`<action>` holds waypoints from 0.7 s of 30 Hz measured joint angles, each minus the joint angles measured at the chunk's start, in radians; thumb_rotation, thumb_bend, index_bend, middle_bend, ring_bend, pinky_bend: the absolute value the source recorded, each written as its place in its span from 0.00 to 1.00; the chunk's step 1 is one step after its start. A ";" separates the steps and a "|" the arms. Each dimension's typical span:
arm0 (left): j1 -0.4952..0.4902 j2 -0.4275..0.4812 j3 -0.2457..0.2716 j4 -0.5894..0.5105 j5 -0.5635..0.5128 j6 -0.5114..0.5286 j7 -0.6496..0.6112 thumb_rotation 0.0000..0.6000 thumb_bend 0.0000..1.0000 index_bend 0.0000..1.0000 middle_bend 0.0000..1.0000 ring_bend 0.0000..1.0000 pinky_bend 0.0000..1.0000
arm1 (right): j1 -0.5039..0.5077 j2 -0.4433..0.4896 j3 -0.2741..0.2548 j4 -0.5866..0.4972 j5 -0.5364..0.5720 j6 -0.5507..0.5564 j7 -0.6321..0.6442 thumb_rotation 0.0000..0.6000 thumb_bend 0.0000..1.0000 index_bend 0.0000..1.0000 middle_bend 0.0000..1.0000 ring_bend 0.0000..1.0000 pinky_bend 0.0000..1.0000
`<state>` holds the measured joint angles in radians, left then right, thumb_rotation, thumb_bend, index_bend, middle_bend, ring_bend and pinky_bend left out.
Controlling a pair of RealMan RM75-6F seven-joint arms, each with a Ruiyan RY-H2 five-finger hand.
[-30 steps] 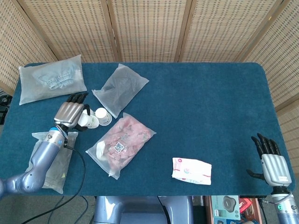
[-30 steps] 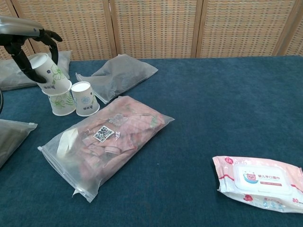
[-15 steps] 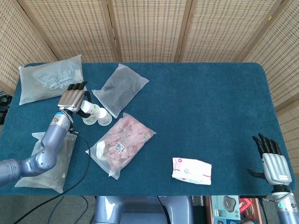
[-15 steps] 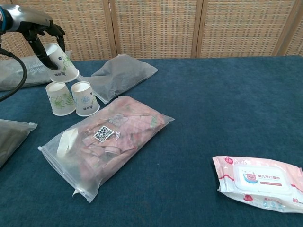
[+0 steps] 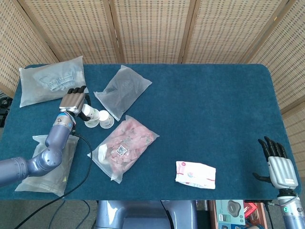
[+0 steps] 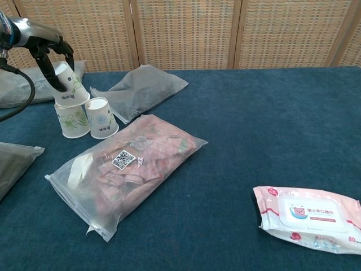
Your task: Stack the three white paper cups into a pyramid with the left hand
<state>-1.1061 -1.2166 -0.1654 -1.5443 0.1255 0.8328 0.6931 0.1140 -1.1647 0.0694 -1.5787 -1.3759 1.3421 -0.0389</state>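
White paper cup (image 6: 69, 83) is clamped in my left hand (image 6: 49, 52), fingers wrapped around its upper part, mouth facing down and tilted. Its rim sits right above the left base cup (image 6: 71, 119); from the chest view I can't tell whether the two are touching. Right base cup (image 6: 101, 118) stands inverted just beside the left one, both on the blue table (image 6: 271, 130).

In the head view the held cup (image 5: 89, 112) shows under my left hand (image 5: 73, 102), with the two base cups (image 5: 99, 119) right next to it.

My right hand (image 5: 278, 167) is at the near right corner of the table, fingers apart, holding nothing.

Other stuff on the table:
- pink-filled zip bag (image 6: 131, 166) just in front of the cups
- frosted grey pouch (image 6: 144, 88) behind them
- clear bag with pale cloth (image 5: 52, 83) at far left
- another clear bag (image 5: 56, 164) under my left forearm
- wet wipes pack (image 6: 307, 218) at near right, well apart from the cups
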 measured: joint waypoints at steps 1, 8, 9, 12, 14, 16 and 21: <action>0.000 -0.006 0.000 0.004 0.007 0.002 -0.007 1.00 0.22 0.48 0.00 0.00 0.00 | 0.000 0.000 0.000 0.000 0.000 0.000 0.000 1.00 0.13 0.00 0.00 0.00 0.00; 0.005 -0.030 0.002 0.022 0.040 0.004 -0.039 1.00 0.22 0.40 0.00 0.00 0.00 | 0.001 -0.001 -0.001 0.001 -0.001 0.000 -0.001 1.00 0.13 0.00 0.00 0.00 0.00; 0.006 -0.032 0.001 0.024 0.045 0.004 -0.043 1.00 0.22 0.37 0.00 0.00 0.00 | 0.001 -0.002 -0.001 0.001 -0.001 0.000 -0.001 1.00 0.13 0.00 0.00 0.00 0.00; 0.010 -0.038 0.003 0.031 0.055 0.004 -0.054 1.00 0.22 0.28 0.00 0.00 0.00 | 0.000 -0.002 0.000 0.002 0.000 0.001 -0.002 1.00 0.13 0.00 0.00 0.00 0.00; 0.011 -0.040 0.006 0.033 0.057 0.004 -0.060 1.00 0.22 0.23 0.00 0.00 0.00 | 0.000 -0.002 0.000 0.001 0.000 0.002 -0.001 1.00 0.13 0.00 0.00 0.00 0.00; 0.013 -0.040 0.010 0.034 0.057 0.003 -0.062 1.00 0.22 0.17 0.00 0.00 0.00 | 0.000 -0.002 0.001 0.001 0.001 0.003 -0.002 1.00 0.13 0.00 0.00 0.00 0.00; 0.020 -0.038 0.009 0.030 0.071 0.008 -0.081 1.00 0.22 0.13 0.00 0.00 0.00 | -0.001 -0.001 0.000 -0.002 -0.001 0.005 -0.003 1.00 0.13 0.00 0.00 0.00 0.00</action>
<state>-1.0861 -1.2544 -0.1566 -1.5146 0.1965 0.8410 0.6118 0.1129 -1.1655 0.0694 -1.5803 -1.3770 1.3474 -0.0422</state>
